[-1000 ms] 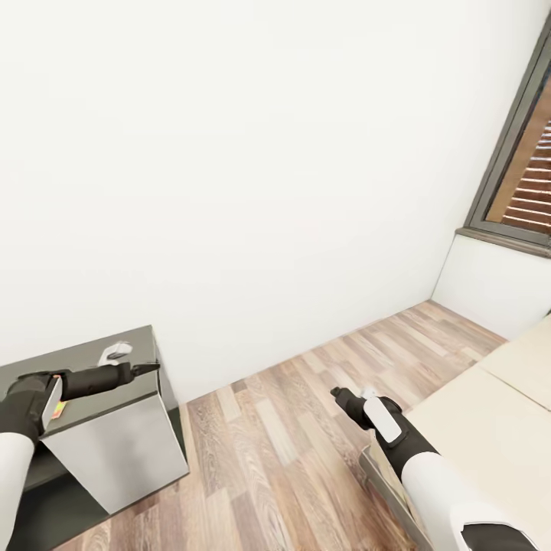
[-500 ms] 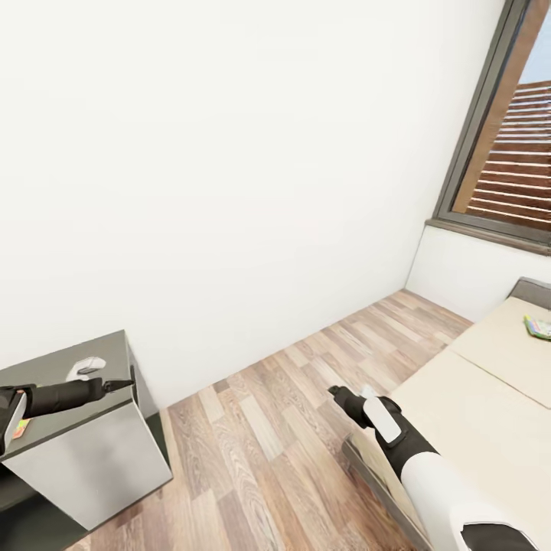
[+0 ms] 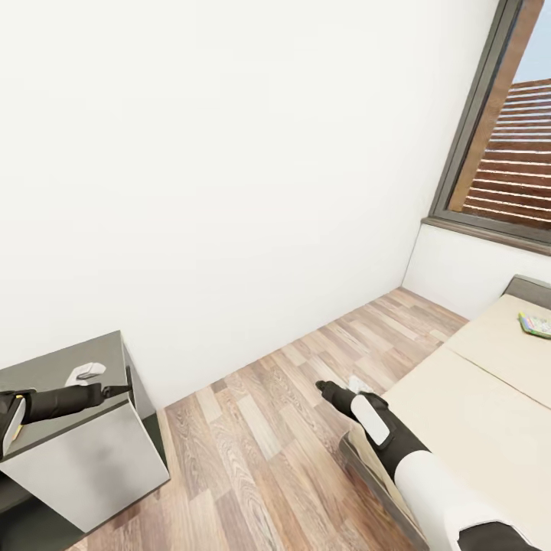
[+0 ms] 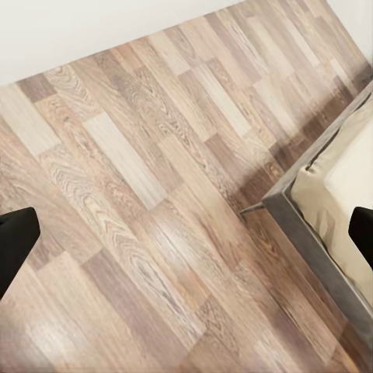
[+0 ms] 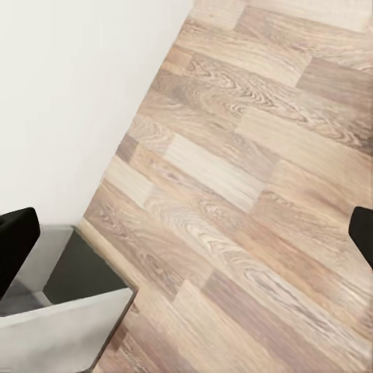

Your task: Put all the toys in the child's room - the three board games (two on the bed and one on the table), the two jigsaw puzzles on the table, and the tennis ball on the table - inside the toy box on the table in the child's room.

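While both fingers (image 4: 15, 241) gape empty, head view shows a board game (image 3: 536, 324) (on bed (image 3: 474, 413)).

Beige bed (image 3: 490, 428), wood-grain brown floor (image 3: 275, 428), white wall (image 3: 229, 191).

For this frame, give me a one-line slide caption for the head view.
Robot faces a bare wall, the bed with a board game at right, a dark-topped cabinet at left.

No readable text, label or number anywhere here
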Available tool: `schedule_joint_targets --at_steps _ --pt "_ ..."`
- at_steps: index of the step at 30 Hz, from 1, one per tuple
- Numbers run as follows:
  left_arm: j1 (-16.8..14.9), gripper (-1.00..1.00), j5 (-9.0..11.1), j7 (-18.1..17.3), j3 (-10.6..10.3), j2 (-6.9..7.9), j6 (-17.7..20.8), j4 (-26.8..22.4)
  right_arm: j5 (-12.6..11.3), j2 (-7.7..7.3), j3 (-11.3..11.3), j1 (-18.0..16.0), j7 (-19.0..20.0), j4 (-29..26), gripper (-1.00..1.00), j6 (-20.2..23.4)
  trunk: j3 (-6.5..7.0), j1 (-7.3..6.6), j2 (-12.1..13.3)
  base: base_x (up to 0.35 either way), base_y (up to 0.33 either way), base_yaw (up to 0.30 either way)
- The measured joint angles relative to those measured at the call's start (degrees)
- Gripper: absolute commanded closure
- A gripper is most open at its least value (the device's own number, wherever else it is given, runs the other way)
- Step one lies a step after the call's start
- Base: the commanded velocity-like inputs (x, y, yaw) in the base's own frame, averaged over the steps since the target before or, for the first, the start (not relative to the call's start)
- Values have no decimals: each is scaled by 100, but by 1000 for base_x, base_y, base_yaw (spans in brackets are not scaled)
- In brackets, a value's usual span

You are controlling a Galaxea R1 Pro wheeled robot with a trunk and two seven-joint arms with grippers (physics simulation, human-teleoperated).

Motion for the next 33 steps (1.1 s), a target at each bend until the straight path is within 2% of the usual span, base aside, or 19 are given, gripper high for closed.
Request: schedule_joint_targets --at_steps 6,11,14,16,20,29,33 --pt "-1 -100 0 1 0 0 -5 2 2 -41 37 36 500 -228 -100 5 0 -2 0 172 -30 0" --pt "-3 -100 5 1 9 -13 -7 2 -30 -89 72 391 1079 -868 -100 120 -1 0 0 60 -20 0" --pt "-2 -100 6 0 15 -33 -9 2 -50 -273 39 618 1287 -1249 -100 292 -1 0 0 15 -5 0" --pt "-1 -100 7 0 16 -38 -9 0 -65 -388 28 690 1379 -1357 -100 328 0 1 0 6 -2 0" --pt "1 -100 6 0 17 -44 -9 -1 -79 -480 21 741 1502 -1427 -100 345 0 1 0 3 -1 0" --pt "1 -100 1 0 12 -57 -10 0 -77 -522 17 764 1619 -1458 -100 345 0 1 0 0 0 -7" --pt "-1 -100 1 1 11 -58 -10 1 -64 -525 17 766 1626 -1462 -100 342 6 1 0 0 0 -159"
